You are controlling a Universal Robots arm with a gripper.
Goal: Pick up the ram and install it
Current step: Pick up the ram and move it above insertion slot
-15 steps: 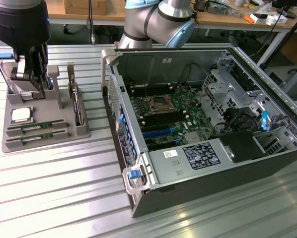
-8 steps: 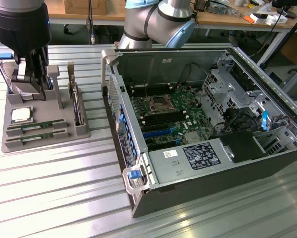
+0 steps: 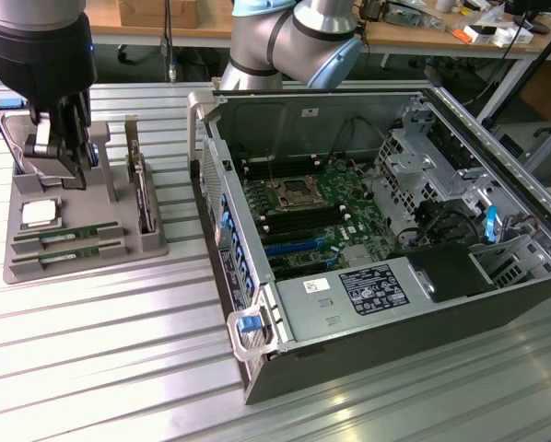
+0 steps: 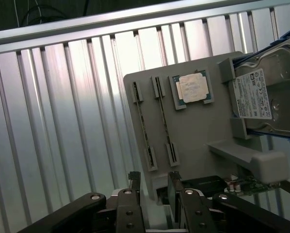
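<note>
Two ram sticks lie side by side in slots of a grey holder tray [image 3: 100, 260]: one ram stick [image 3: 68, 235] behind, the other ram stick [image 3: 70, 251] in front. In the wrist view they show edge-on as thin dark strips, ram [image 4: 142, 127] and ram [image 4: 163, 121], on the tray [image 4: 198, 131]. My gripper [image 3: 62, 168] hangs above the tray's back part, apart from the sticks. In the wrist view my gripper [image 4: 154, 194] is open, its black fingers [image 4: 133, 196] parted with nothing held. The open computer case [image 3: 257, 364] lies at the exterior view's right, its motherboard [image 3: 303, 216] showing memory slots [image 3: 298, 247].
The tray also carries a square silver CPU chip [image 3: 38, 214] [image 4: 192, 88], a hard drive [image 4: 271, 92] with a white label, and an upright board [image 3: 141, 189]. A ribbed metal table [image 3: 110, 350] carries everything. The arm's base [image 3: 285, 41] stands behind the case.
</note>
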